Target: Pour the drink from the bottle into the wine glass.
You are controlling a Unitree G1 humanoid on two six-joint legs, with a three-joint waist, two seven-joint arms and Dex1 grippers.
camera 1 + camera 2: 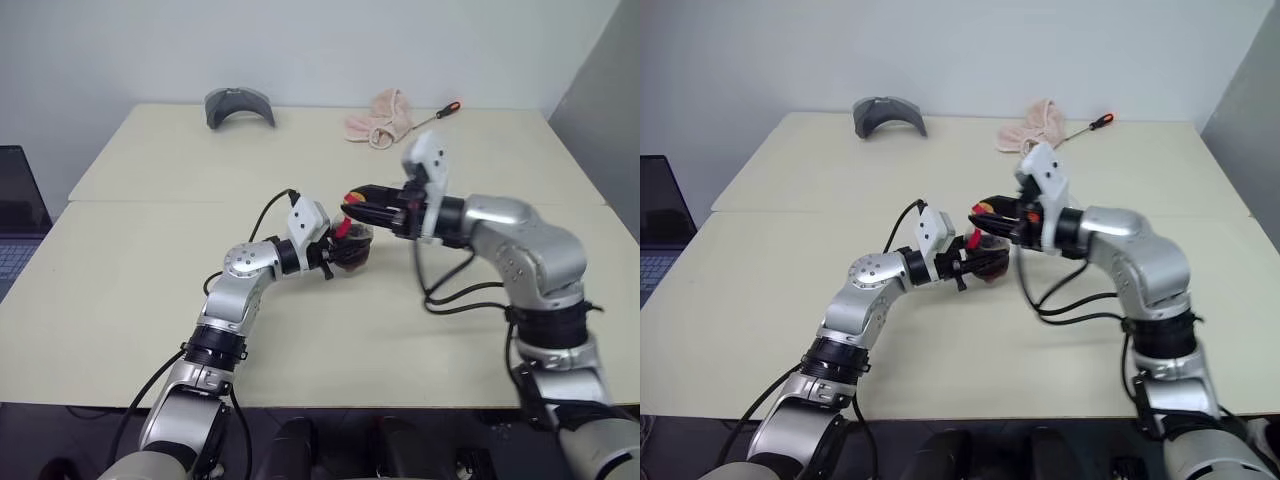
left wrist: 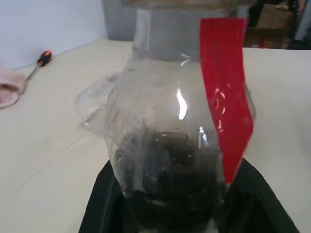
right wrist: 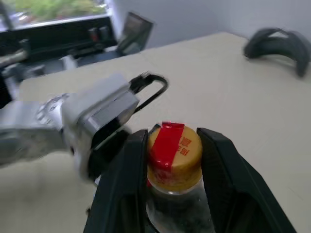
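Cream table (image 1: 150,290), head view: my left gripper (image 1: 335,250) grasps the bottle (image 1: 352,250) upright at mid-table. Left wrist view: clear bulbous body, dark drink (image 2: 170,194) low inside, red label strip (image 2: 226,92). Right wrist view: my right gripper (image 3: 170,155) flanks the yellow-and-red cap (image 3: 174,153), fingers (image 3: 127,179) against its sides.

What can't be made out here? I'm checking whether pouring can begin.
- Cap grip: in the right wrist view the right gripper fingers flank it; contact unclear.
- Bottle base: left wrist view, cut off by the bottom edge.
- Bottle body: head views, masked by the left gripper.
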